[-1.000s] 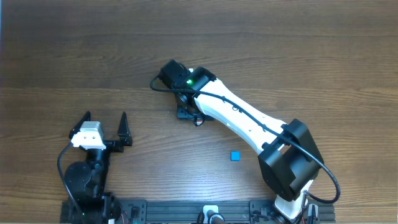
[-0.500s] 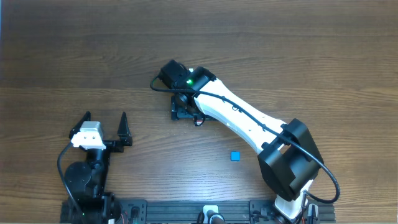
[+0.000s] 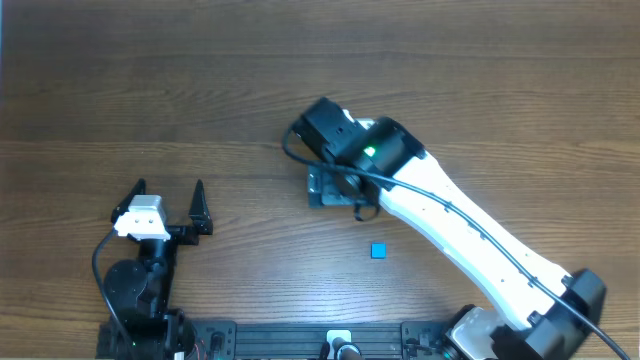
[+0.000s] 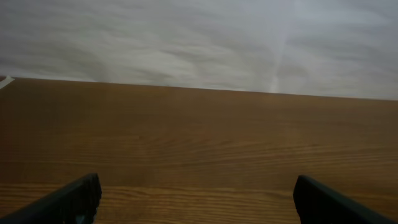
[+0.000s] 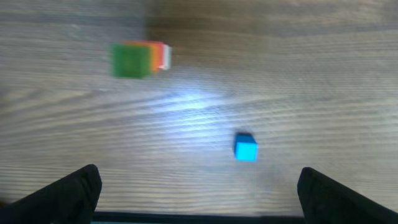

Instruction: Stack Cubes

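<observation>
While the right pincer (image 5: 199, 180) is being held wide open and empty over the surface (image 5: 311, 74), the blue cube (image 5: 245, 148) is sitting on bare wood, apart from the green-and-orange stack (image 5: 132, 59), far nearer this arm than the open, empty left pincer (image 3: 168, 186).

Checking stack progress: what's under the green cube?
An orange cube shows beneath the green cube, peeking out one side. Lower down, a red and a white cube show too. The blue cube lies apart on the table, unstacked.
</observation>
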`<action>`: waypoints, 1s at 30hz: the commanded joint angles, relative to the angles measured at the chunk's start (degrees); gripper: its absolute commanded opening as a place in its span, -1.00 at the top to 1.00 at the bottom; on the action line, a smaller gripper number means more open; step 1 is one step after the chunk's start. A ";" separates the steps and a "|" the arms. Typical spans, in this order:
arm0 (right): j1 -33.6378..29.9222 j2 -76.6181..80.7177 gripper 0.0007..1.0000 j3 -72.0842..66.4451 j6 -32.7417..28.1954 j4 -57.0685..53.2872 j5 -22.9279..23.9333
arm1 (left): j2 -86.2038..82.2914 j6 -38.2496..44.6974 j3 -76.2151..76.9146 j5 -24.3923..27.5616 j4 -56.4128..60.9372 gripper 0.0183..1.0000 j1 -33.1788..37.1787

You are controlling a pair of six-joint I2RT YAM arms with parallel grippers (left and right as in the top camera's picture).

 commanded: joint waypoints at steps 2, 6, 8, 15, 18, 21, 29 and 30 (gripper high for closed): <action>-0.61 -1.20 -0.98 -13.57 2.49 4.96 -0.33 | -0.46 0.83 -0.28 0.55 -0.07 -1.00 0.35; -1.99 -1.64 -0.99 -21.99 2.45 11.89 -4.39 | -0.46 0.83 -0.28 0.55 -0.07 -1.00 0.35; -2.43 -1.66 -0.98 -25.09 2.45 14.62 -5.68 | -0.46 0.83 -0.28 0.55 -0.07 -1.00 0.35; -2.60 -2.14 -0.98 -32.72 2.45 21.66 -8.20 | -0.46 0.83 -0.28 0.55 -0.07 -1.00 0.35; -2.78 -2.60 -0.98 -35.56 2.51 24.96 -9.79 | -0.46 0.83 -0.28 0.57 -0.07 -1.00 0.35; -2.78 -2.84 -0.98 -37.92 3.61 27.21 -10.12 | -0.46 0.83 -0.28 0.55 -0.07 -1.00 0.35; -3.58 -2.86 -0.98 -40.22 3.74 29.09 -9.16 | -0.46 0.83 -0.28 0.55 -0.07 -1.00 0.35; -3.58 -2.86 -0.98 -40.22 3.74 29.11 -8.98 | -0.46 0.83 -0.28 0.55 -0.07 -1.00 0.35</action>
